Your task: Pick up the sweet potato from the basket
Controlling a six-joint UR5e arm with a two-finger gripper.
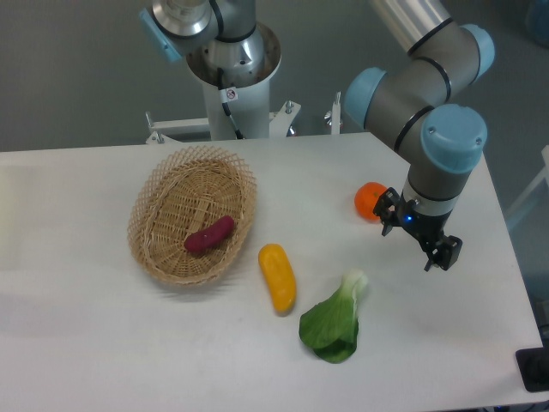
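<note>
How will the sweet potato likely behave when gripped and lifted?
The sweet potato looks stiff and small, so probably light. Its rounded, tapered shape may roll or slip between fingers. It lies loose in the basket, so nothing should snag.

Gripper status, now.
Gripper: empty, far from the sweet potato in the basket; open.

One fixed camera – high, front-on – overlooking the table [103, 343]
</note>
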